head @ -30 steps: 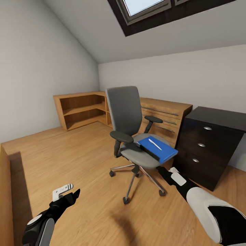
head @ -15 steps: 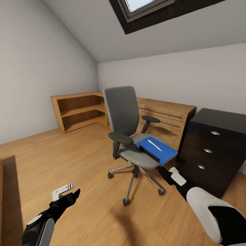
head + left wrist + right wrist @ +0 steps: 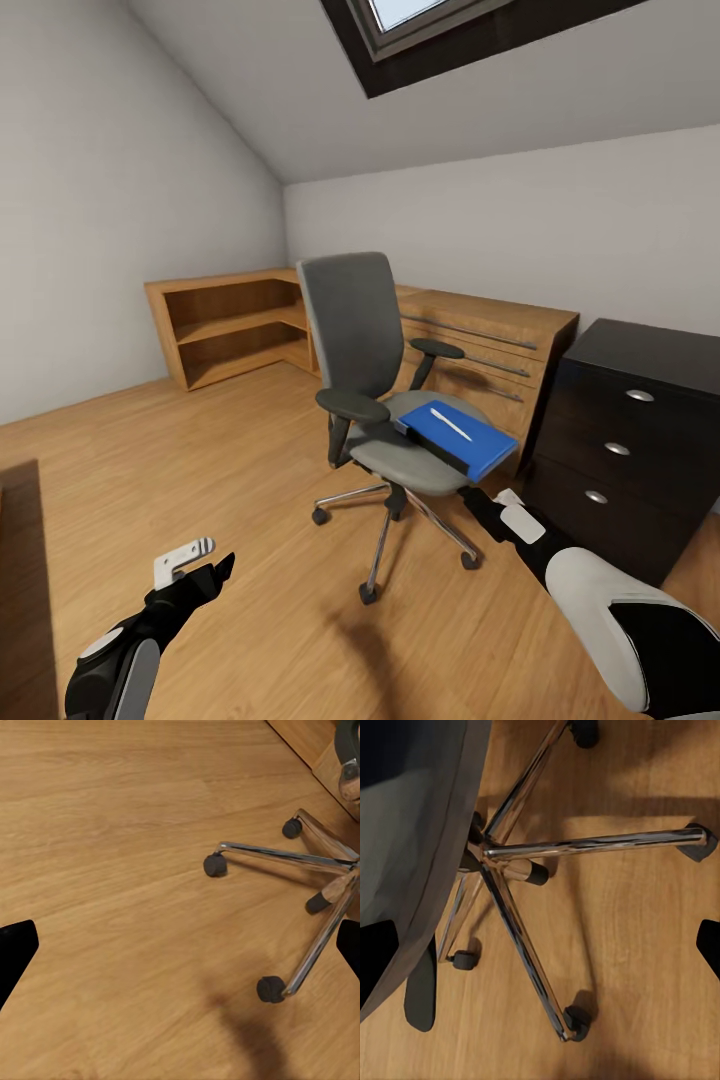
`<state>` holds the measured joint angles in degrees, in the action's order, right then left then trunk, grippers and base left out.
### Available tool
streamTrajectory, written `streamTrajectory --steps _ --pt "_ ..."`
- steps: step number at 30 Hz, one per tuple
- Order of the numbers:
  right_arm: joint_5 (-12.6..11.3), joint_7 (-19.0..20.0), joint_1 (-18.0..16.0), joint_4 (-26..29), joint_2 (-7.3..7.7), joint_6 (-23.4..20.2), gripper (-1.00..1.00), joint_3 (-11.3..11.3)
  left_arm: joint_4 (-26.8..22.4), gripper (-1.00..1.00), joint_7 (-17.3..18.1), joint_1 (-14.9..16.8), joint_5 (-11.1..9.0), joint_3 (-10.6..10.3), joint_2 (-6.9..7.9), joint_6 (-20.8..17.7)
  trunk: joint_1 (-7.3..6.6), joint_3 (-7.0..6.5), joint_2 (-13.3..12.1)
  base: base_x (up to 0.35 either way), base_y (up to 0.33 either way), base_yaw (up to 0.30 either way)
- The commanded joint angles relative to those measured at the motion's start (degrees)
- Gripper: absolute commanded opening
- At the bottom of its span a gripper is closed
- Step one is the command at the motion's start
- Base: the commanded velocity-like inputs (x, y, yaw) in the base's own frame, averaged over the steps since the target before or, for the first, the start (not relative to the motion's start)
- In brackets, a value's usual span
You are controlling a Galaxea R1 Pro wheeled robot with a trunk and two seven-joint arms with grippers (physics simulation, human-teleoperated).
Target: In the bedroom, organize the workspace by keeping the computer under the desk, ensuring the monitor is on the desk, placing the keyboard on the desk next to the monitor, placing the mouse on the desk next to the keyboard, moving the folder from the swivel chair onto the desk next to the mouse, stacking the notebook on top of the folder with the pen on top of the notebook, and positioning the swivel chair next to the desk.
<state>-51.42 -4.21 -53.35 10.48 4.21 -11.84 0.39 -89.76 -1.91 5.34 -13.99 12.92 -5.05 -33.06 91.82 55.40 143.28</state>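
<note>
The grey swivel chair [image 3: 372,372] stands mid-room on its chrome base [image 3: 315,881], with the base also seen from above [image 3: 521,881]. On its seat lies the blue folder [image 3: 470,443], dark spine toward me, and the whitish pen [image 3: 452,422] rests on top. My left gripper [image 3: 205,563] hangs low over bare floor left of the chair, its jaws wide open [image 3: 180,949]. Just below the seat's front edge is my right gripper [image 3: 482,500], also open [image 3: 540,945] over the chair base. The desk, monitor, keyboard, mouse, computer and notebook are out of view.
A light wooden shelf unit [image 3: 225,325] and a drawer unit [image 3: 490,340] line the far wall behind the chair. A black chest of drawers [image 3: 625,445] stands right of the chair. A dark wooden edge [image 3: 20,580] shows at the left. Open wood floor [image 3: 200,450] lies left of the chair.
The whole view has shifted slightly, so the camera moved: the chest of drawers sits further right and the chair a little left. Both arms and the folder keep their places.
</note>
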Motion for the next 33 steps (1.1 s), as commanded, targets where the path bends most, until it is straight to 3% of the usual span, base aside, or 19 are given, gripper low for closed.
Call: streamTrajectory --steps 1,33 --pt "-0.26 -0.36 0.00 0.16 0.01 -0.30 1.00 0.05 -0.07 1.00 -0.20 0.03 -0.60 0.09 -0.05 -0.33 -0.01 0.06 0.02 0.003 0.000 0.000" --pt "-0.18 -0.36 0.00 0.15 0.01 -0.27 1.00 0.06 -0.07 1.00 -0.24 0.02 -0.51 0.10 -0.05 -0.25 -0.01 0.06 0.02 0.037 0.029 0.000"
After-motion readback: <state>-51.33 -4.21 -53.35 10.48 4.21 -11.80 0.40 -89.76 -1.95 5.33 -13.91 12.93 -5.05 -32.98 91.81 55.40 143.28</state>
